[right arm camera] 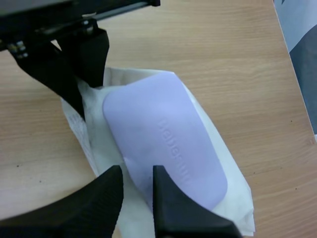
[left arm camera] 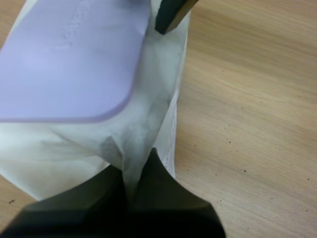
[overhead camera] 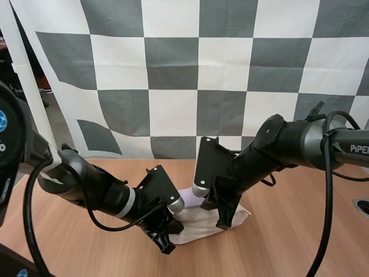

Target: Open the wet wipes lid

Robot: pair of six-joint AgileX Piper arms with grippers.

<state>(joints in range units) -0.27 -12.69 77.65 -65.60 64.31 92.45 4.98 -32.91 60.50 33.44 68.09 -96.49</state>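
The wet wipes pack (overhead camera: 199,226) lies on the table between my two arms, white film with a lavender lid (overhead camera: 187,197) lying flat and closed. My left gripper (overhead camera: 167,238) is shut on the pack's end seam; in the left wrist view its tips (left arm camera: 131,171) pinch the crumpled white film (left arm camera: 148,99) just below the lid (left arm camera: 69,59). My right gripper (right arm camera: 134,181) hovers at the opposite end of the lid (right arm camera: 168,139), fingers a little apart over the lid's rim. The left gripper (right arm camera: 86,84) grips the pack (right arm camera: 99,144) at its left end.
The wooden table (overhead camera: 294,242) stretches bare to the right and front of the pack. One fingertip of the right arm (left arm camera: 171,15) shows just past the lid's far corner.
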